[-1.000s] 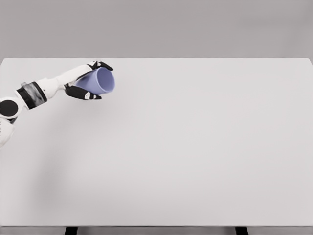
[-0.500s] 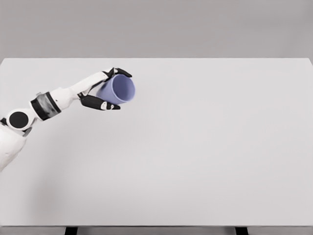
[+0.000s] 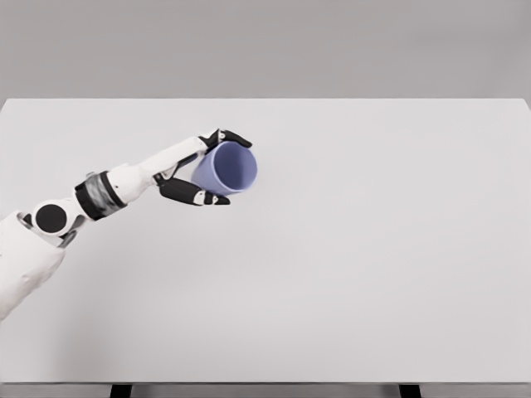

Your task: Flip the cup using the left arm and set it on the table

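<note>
White casing covers the left arm, which enters at the lower left edge and stretches up and to the right over the table [image 3: 373,274], its bulky upper segment nearest the camera, a round black joint cap next, then a grey and black band at the forearm before the slimmer wrist. At the end of this reach the left hand [image 3: 199,170] is closed around the cup [image 3: 226,168], a pale blue-violet vessel held on its side. The black-tipped fingers [image 3: 232,136] curl over the cup's far upper edge, while the dark thumb runs along its near underside, so the cup is pinched between them. The cup is tilted so that its open mouth faces right and somewhat toward the camera, its rim showing as a near-round oval with the inner wall visible. It sits in the left half of the scene, toward the far side of the table; whether it touches the tabletop cannot be told. To the right the plain light grey tabletop runs on to its right edge.
</note>
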